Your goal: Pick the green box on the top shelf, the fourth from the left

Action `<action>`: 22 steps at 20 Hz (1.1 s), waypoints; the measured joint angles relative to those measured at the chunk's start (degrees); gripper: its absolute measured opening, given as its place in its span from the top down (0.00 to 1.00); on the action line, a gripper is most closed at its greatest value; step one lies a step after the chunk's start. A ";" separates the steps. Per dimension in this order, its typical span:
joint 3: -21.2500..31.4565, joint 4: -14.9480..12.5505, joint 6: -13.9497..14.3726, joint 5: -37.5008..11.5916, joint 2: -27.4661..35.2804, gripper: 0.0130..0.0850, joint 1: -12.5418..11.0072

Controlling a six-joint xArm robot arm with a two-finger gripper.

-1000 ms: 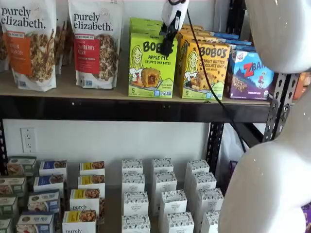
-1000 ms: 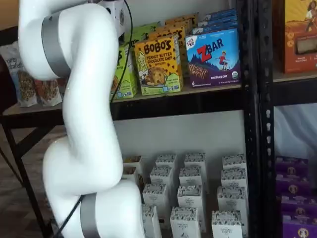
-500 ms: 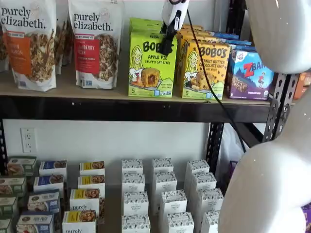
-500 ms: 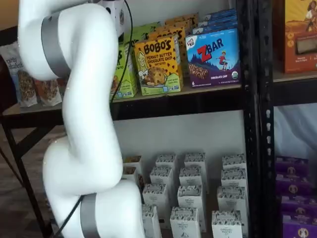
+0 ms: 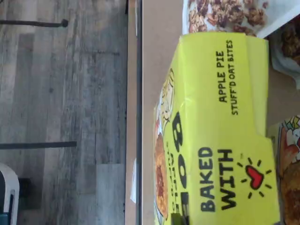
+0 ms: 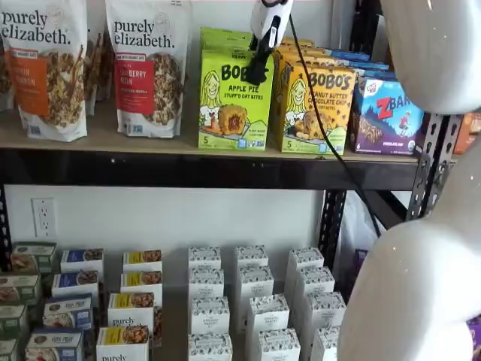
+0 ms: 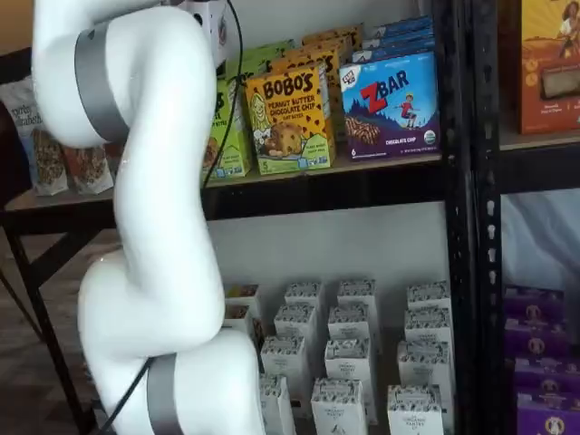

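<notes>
Wrist view: grey wood-plank floor fills one side of the frame, with the tan board of the top shelf (image 5: 157, 61) beside it. The green box (image 5: 220, 140) stands on that board close to its front edge, its lid facing the camera — "APPLE PIE STUFF'D OAT BITES" and "BAKED WITH" plus a heart are readable. A granola bag (image 5: 225, 14) lies just beyond one end of the lid. The fingertips show at the bottom edge, against the green box.

Shelf view, front on: white wall behind, black steel uprights. The top shelf (image 6: 188, 167) crosses the frame at mid-height. On it, upper left, two purely elizabeth bags (image 6: 146, 64); at upper centre the green box (image 6: 234, 101); just right of it across a small gap, the yellow-orange Bobo's box (image 6: 314, 109); then a ZBar box (image 6: 388, 113). The gripper (image 6: 258, 71) hangs from the top edge at upper centre, black fingers overlapping the upper right of the green box's face, a cable running down beside them. The fingers are seen side-on — cannot tell whether they are apart or together. Small white cartons (image 6: 255, 301) fill the lower centre.

Shelf view, from the side: the white arm (image 7: 149, 217) covers the left half. Only a sliver of the green box (image 7: 231, 136) shows behind it, left of the yellow-orange Bobo's box (image 7: 290, 118). The fingers are hidden here.
</notes>
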 joint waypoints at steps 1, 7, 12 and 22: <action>-0.01 -0.21 0.04 0.04 0.02 0.94 0.08; -0.01 -0.10 0.05 0.26 0.08 0.94 0.07; -1.03 0.87 0.00 1.87 0.35 0.94 -0.24; -2.69 1.27 0.23 6.83 -0.65 0.94 -0.65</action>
